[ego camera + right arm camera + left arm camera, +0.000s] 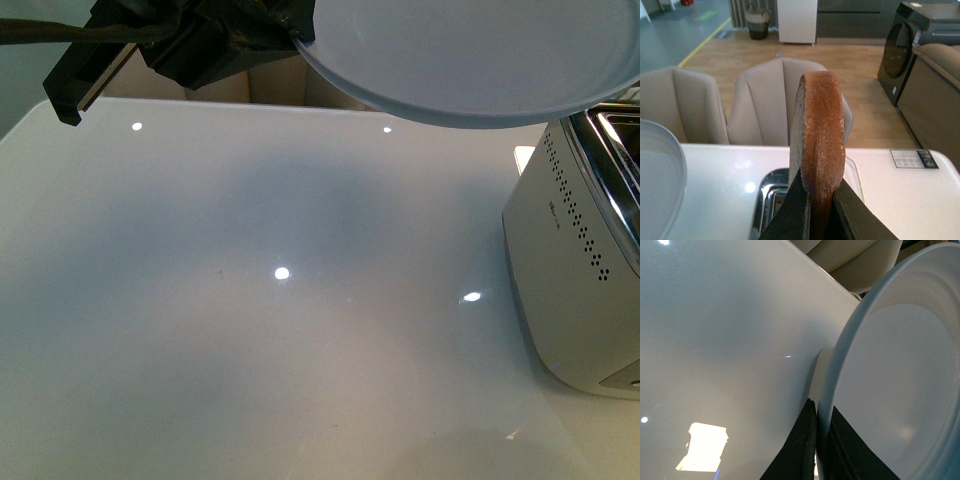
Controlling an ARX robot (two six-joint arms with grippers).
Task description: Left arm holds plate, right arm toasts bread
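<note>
In the front view the left gripper (298, 38) is clamped on the rim of the plate (470, 55), which hangs in the air above the white table (250, 360) and to the left of the toaster (575, 270). The left wrist view shows that rim pinched between its dark-covered fingers (795, 455), and the plate is bare. In the right wrist view the right gripper (815, 217) grips the bread (822, 135) edge-on and upright above the slot (771, 202), so loading seems the step in hand. The next move likely calls for lowering the slice straight, lined up with the opening.
</note>
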